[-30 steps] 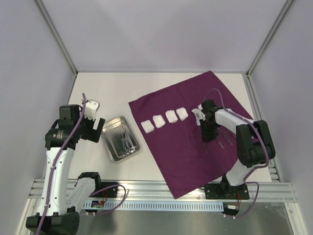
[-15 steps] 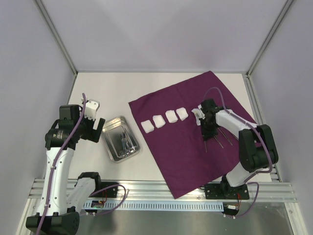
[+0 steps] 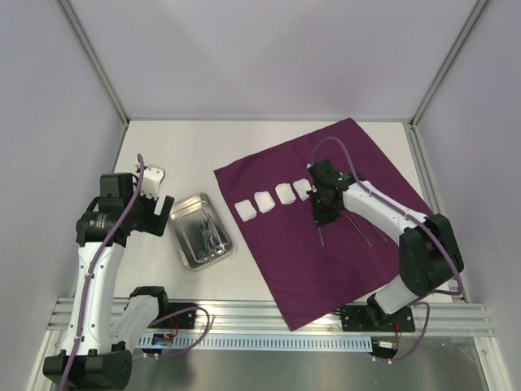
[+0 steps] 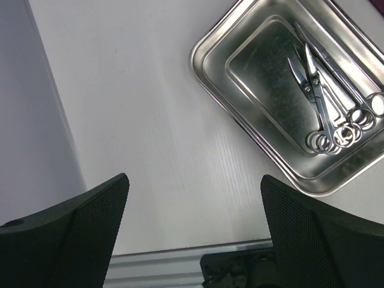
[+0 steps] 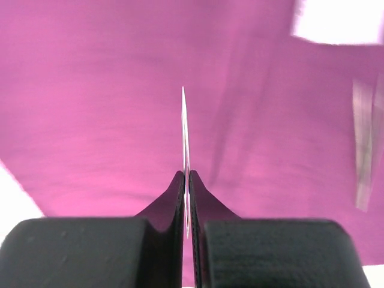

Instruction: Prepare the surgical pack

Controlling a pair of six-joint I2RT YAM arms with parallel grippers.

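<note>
Instrument transfer judged in hand: right end effector (image 3: 325, 210) clamped on 1 thin steel instrument (image 5: 184, 129) above purple cloth (image 3: 326, 273), left end effector (image 4: 195, 207) apart; next move probably calls for carriage to the tray (image 4: 221, 81).

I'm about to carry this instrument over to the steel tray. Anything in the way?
Nothing tall. The thin steel instrument in the shut right gripper is over the dark purple cloth; the flat white gauze pads lie beside the line to the shiny steel tray. The open left gripper is beyond the tray.
</note>
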